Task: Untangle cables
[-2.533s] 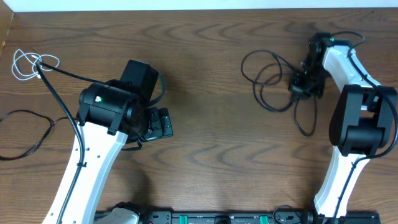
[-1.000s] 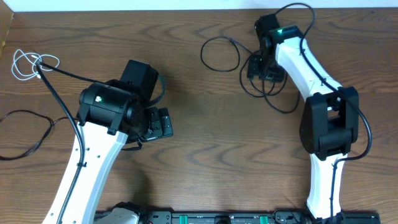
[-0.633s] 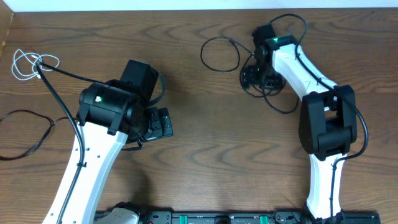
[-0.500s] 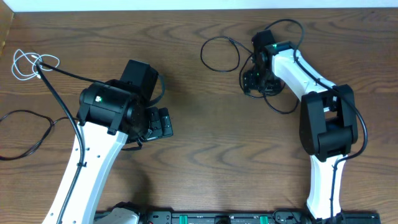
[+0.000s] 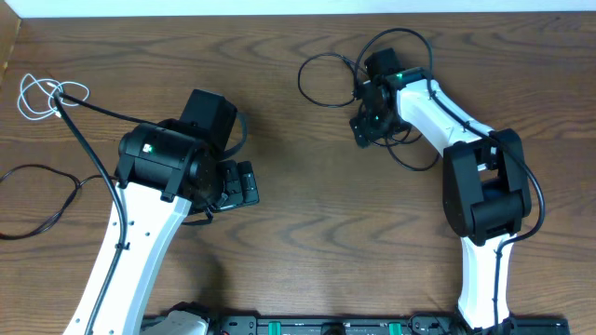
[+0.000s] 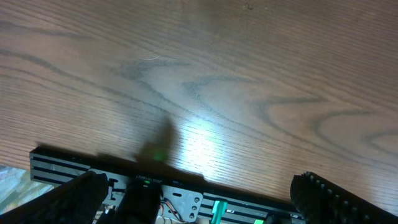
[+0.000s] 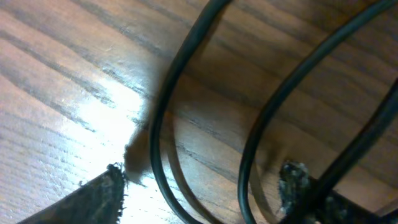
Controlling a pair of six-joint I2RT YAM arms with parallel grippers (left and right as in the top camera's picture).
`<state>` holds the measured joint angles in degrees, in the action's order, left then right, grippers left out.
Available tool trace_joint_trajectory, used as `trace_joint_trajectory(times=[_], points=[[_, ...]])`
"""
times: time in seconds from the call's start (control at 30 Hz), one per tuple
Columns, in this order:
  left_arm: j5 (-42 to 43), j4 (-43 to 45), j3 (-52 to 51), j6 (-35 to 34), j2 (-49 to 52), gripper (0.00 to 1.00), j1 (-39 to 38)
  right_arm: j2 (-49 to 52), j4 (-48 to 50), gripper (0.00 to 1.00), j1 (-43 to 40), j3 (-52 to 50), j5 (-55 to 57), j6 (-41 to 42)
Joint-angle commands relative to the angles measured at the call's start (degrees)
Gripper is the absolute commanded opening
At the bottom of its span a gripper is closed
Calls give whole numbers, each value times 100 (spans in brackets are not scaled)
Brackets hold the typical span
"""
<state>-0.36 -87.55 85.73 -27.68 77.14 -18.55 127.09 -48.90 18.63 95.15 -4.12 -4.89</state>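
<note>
The black cable (image 7: 155, 134) lies right under the right claw (image 7: 202, 186). In the right wrist view two of its strands run up the wood between the two fingertips (image 7: 106, 193). One strand curves near the middle of the gap. The other passes close to the far fingertip, where a third strand crosses in front of that tip. The jaws stand well apart, with wood showing between each strand and the near tip, so nothing is clamped.

From overhead, the cable sits as a loose tangle at the far middle of the table (image 5: 307, 242). One loop is spread out to the left of the claw, the arm's own wire arches over the wrist towards the far edge, and a curl trails back beside the forearm. The right arm (image 5: 484, 186) reaches forward and inward from its base, its forearm angled towards the table's middle and its wrist bent down into the tangle.

The left claw (image 6: 205, 196) is spread wide and empty, hanging over bare wood near a black rail (image 6: 62, 165) at the table's edge. The left arm (image 5: 140, 223) is folded back on its own side, well apart from the black cable. A thin white cable (image 5: 56, 91) lies in small loops at the far left corner.
</note>
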Motion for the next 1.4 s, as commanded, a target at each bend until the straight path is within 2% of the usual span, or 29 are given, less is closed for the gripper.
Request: trace_joint_trajectory(times=[0.0,0.03,0.1,0.13,0.23,0.27,0.47,0.77,0.93,1.1,1.2,1.37], points=[[-74,-17,-2,-70,0,99,-9,68,-59,61,146,-153,-203,-356],[-74,-17,-2,-70,0,99,-9,68,-59,52,168,-157,-186,-358],[-74,-17,-2,-70,0,99,-9,70,-46,42,212,-197,-181,-354],[-74,-17,-2,-70,0,99,-9,70,-28,34,243,-212,-179,-354],[-74,-17,-2,-70,0,99,-9,70,57,4,293,-212,-179,-221],[-74,-17,-2,-70,0,99,-9,70,101,1,297,-208,-179,-125],[-74,-17,-2,-70,0,99,-9,61,-22,1,262,448,160,994],[-74,-17,-2,-70,0,99,-9,61,-1145,1,247,2944,168,1364],[-74,-17,-2,-70,0,99,-9,61,-1110,1,247,3593,160,2212],[-74,-20,-2,-70,0,99,-9,61,-485,1,247,3648,-345,3018],[-74,-17,-2,-70,0,99,-9,61,295,1,280,3648,-1043,3429],[-74,-17,-2,-70,0,99,-9,61,1624,1,492,3648,-1198,4057]])
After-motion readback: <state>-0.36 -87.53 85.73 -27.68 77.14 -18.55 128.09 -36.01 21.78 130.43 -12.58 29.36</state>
